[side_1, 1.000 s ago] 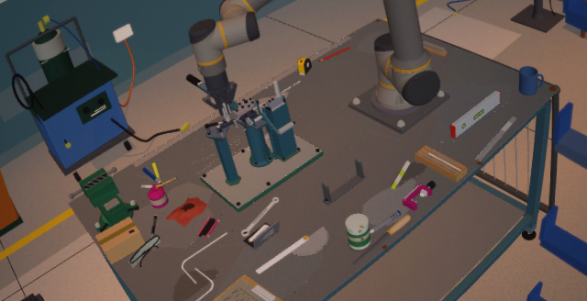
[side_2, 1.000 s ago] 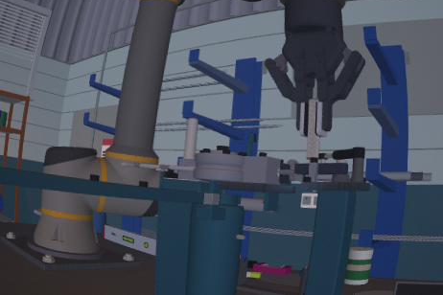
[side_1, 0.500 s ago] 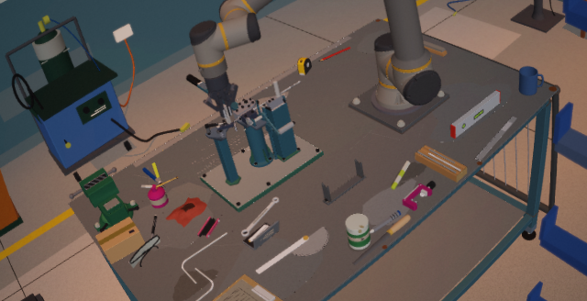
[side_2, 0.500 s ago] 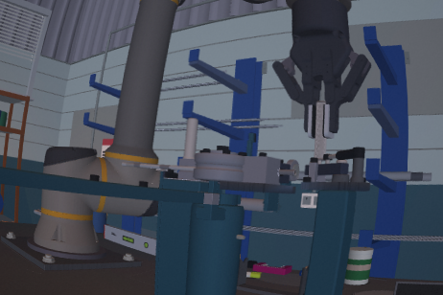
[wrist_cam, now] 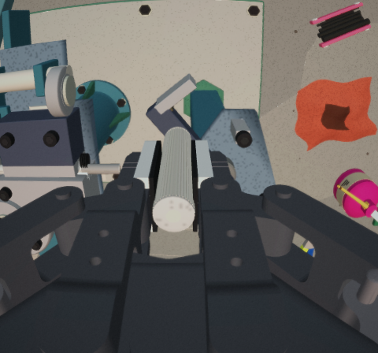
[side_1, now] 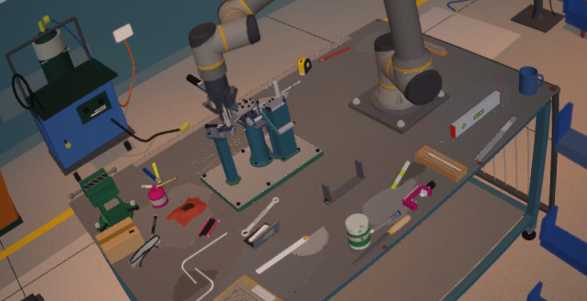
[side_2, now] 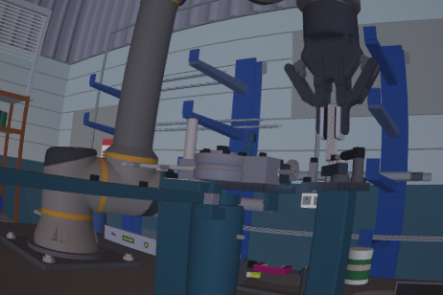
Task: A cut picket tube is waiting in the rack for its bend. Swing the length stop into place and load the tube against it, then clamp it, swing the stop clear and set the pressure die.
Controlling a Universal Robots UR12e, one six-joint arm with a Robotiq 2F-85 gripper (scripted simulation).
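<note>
My gripper (wrist_cam: 173, 171) points straight down over the left post of the bending fixture (side_1: 257, 140), closed around the upright knurled grey handle (wrist_cam: 173, 179) of the length stop (side_2: 335, 167). The stop's dark arm and pale pad (wrist_cam: 175, 93) reach out from the handle's foot over the teal post top (side_1: 219, 131). The round bend die (side_2: 223, 164) and its grey block sit on the middle post, a clamp lever (side_1: 276, 89) standing behind them. The tube rack (side_1: 341, 186) on the table in front of the fixture looks empty, and I cannot make out the picket tube.
The fixture's pale base plate (side_1: 261, 172) lies under my gripper, with an orange rag (wrist_cam: 334, 112), a pink spool (wrist_cam: 340, 24) and a pink pot (wrist_cam: 354, 191) beside it. A green vice (side_1: 103, 195) stands at the table's left corner; the arm's base (side_1: 399, 94) is bolted behind.
</note>
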